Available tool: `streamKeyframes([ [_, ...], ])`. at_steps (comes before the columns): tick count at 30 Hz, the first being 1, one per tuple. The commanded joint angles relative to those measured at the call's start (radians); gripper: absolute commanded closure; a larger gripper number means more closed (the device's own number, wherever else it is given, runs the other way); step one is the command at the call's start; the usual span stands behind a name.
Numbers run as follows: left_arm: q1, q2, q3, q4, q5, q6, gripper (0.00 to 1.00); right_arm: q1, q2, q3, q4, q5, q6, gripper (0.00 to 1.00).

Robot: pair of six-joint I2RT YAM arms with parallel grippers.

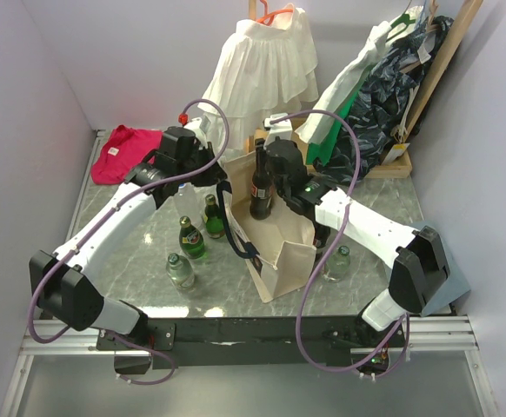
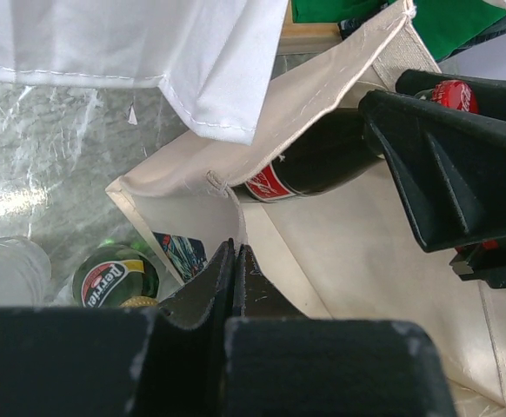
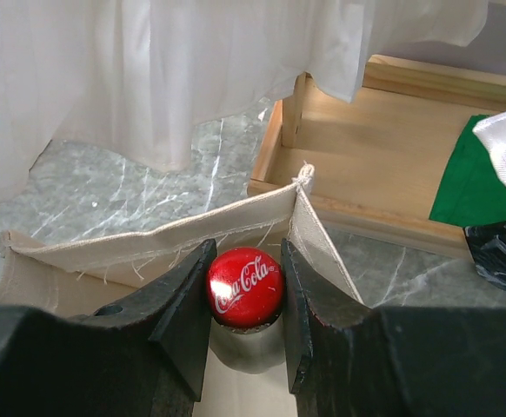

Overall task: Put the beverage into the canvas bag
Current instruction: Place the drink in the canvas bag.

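The beverage is a dark Coca-Cola bottle (image 1: 260, 189) with a red cap (image 3: 245, 286). It stands upright inside the open mouth of the cream canvas bag (image 1: 281, 248). My right gripper (image 3: 245, 280) is shut on the bottle's neck from the side, one finger on each side. In the left wrist view the bottle (image 2: 316, 165) lies against the bag's inner wall (image 2: 366, 261), with the right gripper's fingers (image 2: 444, 165) on its top. My left gripper (image 2: 234, 261) is shut on the bag's left wall at the rim and holds it open. A navy strap (image 1: 240, 243) hangs down the bag's left side.
Two green Perrier bottles (image 1: 191, 239) (image 1: 213, 217) and two clear bottles (image 1: 181, 271) stand left of the bag; another clear bottle (image 1: 337, 262) stands to its right. A white ruffled garment (image 1: 262, 61) hangs behind, over a wooden tray (image 3: 383, 148). A red cloth (image 1: 123, 152) lies far left.
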Motion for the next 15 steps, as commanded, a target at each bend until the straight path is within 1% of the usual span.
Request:
streamKeyframes([
  [1, -0.010, 0.021, 0.026, -0.041, 0.024, 0.008, 0.99, 0.004, -0.071, 0.014, 0.176, 0.029, 0.025, 1.00],
  [15, -0.011, 0.015, 0.018, -0.041, 0.015, 0.007, 0.99, 0.004, -0.056, 0.024, 0.150, 0.023, 0.019, 1.00],
])
